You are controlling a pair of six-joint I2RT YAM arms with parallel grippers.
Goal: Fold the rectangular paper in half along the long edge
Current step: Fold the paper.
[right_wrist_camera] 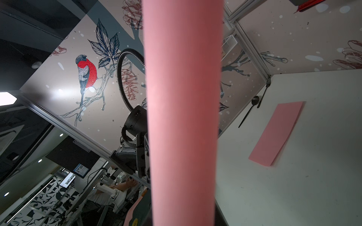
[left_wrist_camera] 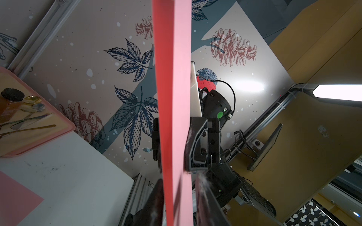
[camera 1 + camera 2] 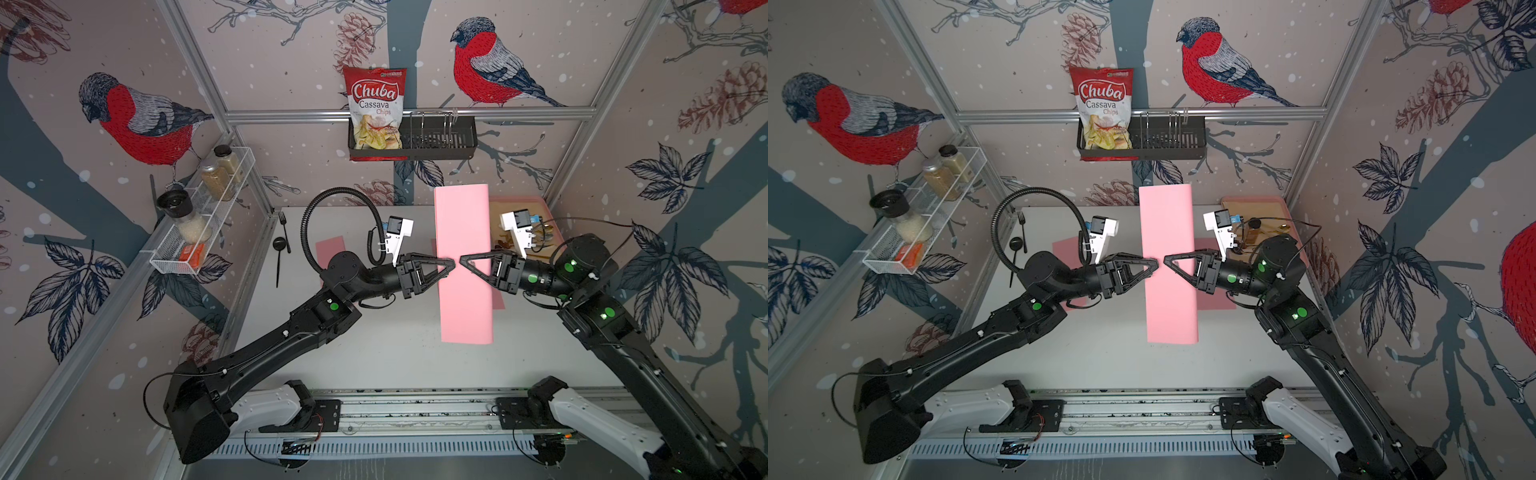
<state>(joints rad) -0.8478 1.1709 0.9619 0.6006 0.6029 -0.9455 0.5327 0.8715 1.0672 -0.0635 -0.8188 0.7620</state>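
Observation:
The pink rectangular paper (image 3: 463, 208) (image 3: 1167, 216) hangs above the table, doubled over lengthwise, with its long side running front to back. Its rounded bend faces my right gripper (image 3: 462, 261) (image 3: 1166, 259), which is shut on it; in the right wrist view the curved paper (image 1: 182, 97) covers most of the jaws. My left gripper (image 3: 452, 262) (image 3: 1156, 262) is at the opposite long side. In the left wrist view the paper's two free edges (image 2: 174, 78) pass between its fingers, and a small gap shows beside one finger, so it is open.
Two other pink sheets lie on the table, one on the left (image 3: 330, 249) (image 1: 278, 133) and one under the held paper (image 3: 498, 299). A black fork (image 3: 284, 232) and spoon (image 3: 279, 245) lie at the back left. A pink tray (image 3: 552, 208) (image 2: 64, 127) with cutlery sits at the back right. Wall shelves hold a chips bag (image 3: 376, 108) and jars (image 3: 199, 216).

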